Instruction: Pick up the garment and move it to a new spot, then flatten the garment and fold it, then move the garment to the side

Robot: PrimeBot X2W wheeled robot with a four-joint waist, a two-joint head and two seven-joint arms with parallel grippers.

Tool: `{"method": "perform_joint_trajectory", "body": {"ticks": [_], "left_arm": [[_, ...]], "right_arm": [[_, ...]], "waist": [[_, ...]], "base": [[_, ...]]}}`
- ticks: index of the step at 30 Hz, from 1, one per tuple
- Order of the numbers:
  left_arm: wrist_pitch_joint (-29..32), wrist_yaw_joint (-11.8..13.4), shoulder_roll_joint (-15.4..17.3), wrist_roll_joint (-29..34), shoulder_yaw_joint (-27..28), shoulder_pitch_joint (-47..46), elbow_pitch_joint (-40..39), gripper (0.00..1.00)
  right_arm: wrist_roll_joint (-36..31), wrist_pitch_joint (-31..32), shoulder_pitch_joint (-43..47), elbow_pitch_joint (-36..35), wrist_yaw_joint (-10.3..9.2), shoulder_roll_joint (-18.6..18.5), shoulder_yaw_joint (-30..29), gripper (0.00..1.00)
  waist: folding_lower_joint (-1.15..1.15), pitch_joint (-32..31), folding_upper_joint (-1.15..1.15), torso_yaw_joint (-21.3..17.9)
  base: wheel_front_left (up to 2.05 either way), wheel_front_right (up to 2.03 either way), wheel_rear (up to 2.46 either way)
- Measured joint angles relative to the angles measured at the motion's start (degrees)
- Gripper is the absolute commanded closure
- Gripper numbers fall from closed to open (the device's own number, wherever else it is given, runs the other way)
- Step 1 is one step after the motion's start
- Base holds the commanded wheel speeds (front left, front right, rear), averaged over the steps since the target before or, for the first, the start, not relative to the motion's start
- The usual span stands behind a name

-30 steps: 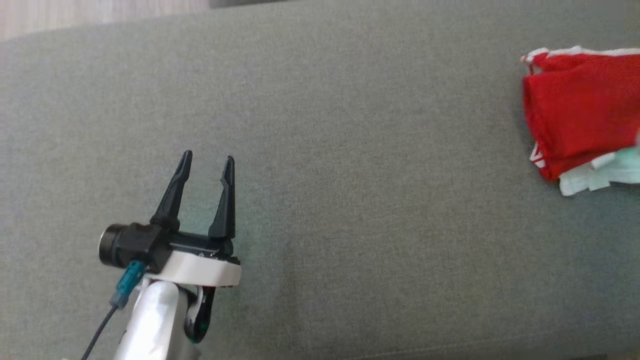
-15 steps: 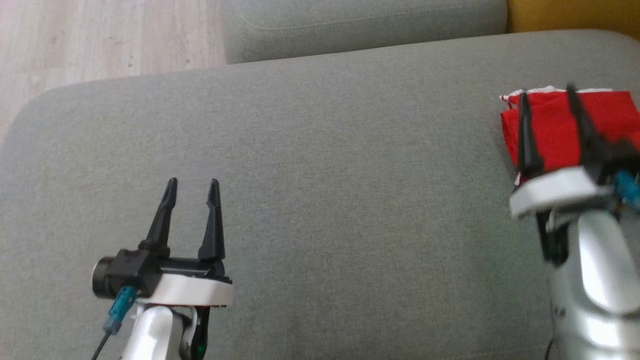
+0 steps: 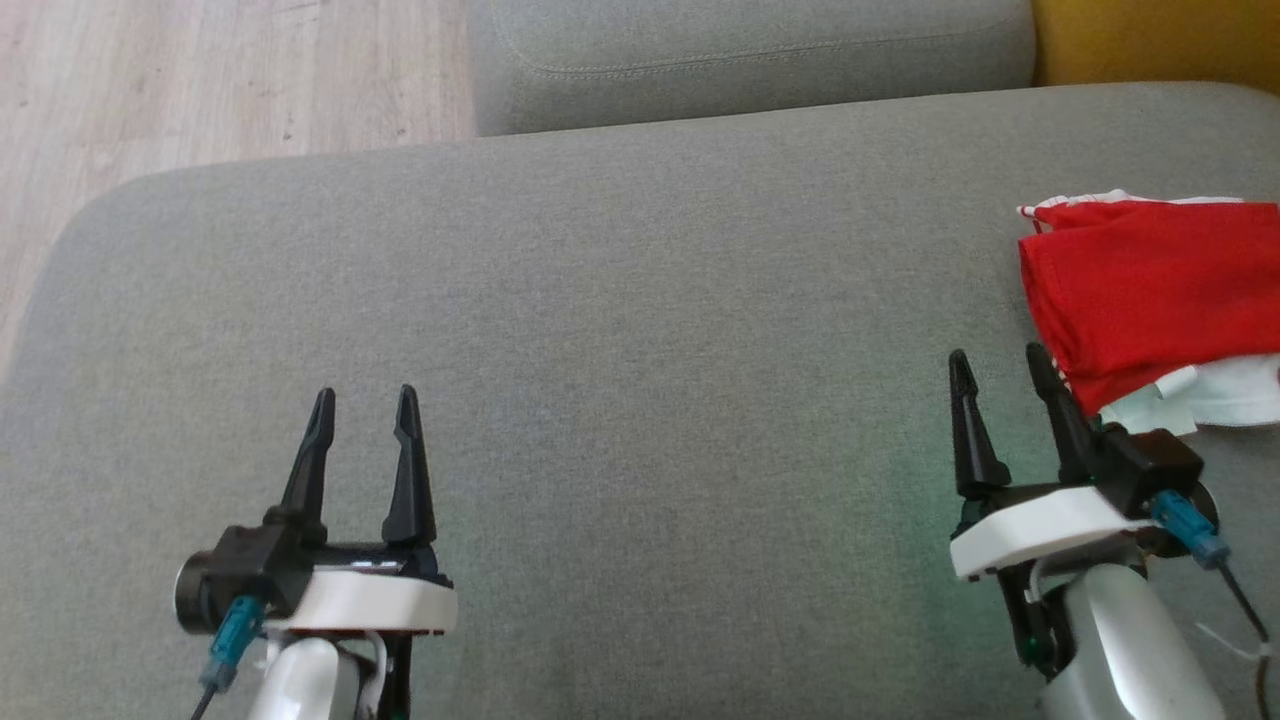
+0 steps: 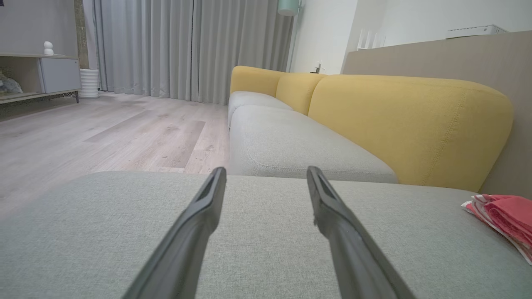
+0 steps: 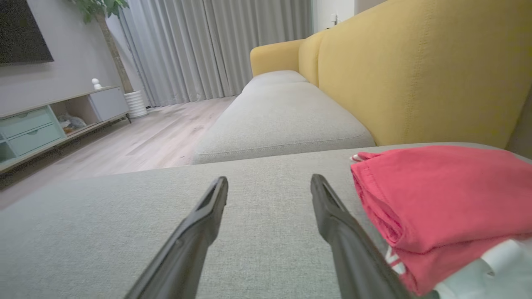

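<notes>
While both arms sit low at the near edge of the grey seat point(image 3: 640, 300), the left gripper point(image 3: 363, 395) at near left and the right gripper point(image 3: 997, 355) at near right point their fingers away over the fabric. Each has its jaws parted with nothing between them. The right gripper's fingers lean slightly left. Its right finger is just beside the near-left corner of the garment point(image 3: 1150, 290); contact cannot be told. The garment, red and folded, with white cloth at its near edge, lies on the seat's right side. Farther off are a second cushion point(image 3: 750, 50), a yellow backrest point(image 3: 1150, 40) at far right and the wood floor point(image 3: 200, 80) at far left.
</notes>
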Motion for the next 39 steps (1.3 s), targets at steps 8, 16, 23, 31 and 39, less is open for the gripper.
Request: {"method": "perform_joint_trajectory", "body": {"ticks": [8,16,23,31,39], "left_arm": [[0.0,0.8,0.0,-0.58,-0.35,0.2,0.05,0.0],[0.0,1.8,0.0,-2.57,-0.15,1.04,0.02,0.0],[0.0,2.64,-0.01,-3.78,0.05,1.05,0.93,0.0],[0.0,2.88,-0.01,-5.6,0.01,1.03,2.57,0.0],[0.54,2.81,-0.01,-6.72,0.03,3.55,6.58,1.0]], "right_arm": [[0.3,-0.01,0.01,-1.05,0.0,-0.01,1.48,0.0],[0.64,-0.01,0.09,-1.35,0.0,0.0,1.71,0.0],[0.6,-0.01,1.49,-1.33,0.0,0.0,1.79,0.0],[0.55,-0.01,1.48,-1.31,0.0,0.0,2.37,0.0],[1.26,0.26,4.93,2.83,0.0,0.22,2.99,1.0]], "waist": [[0.0,-0.1,0.0,0.53],[0.0,-0.32,0.0,0.52],[0.0,-0.22,0.0,0.42],[0.0,-0.02,0.0,0.17],[0.0,-0.07,0.0,0.22]], "base": [[0.0,0.0,0.0],[0.0,0.0,0.0],[0.0,0.0,0.0],[0.0,0.0,0.0],[0.0,0.0,0.0]]}}
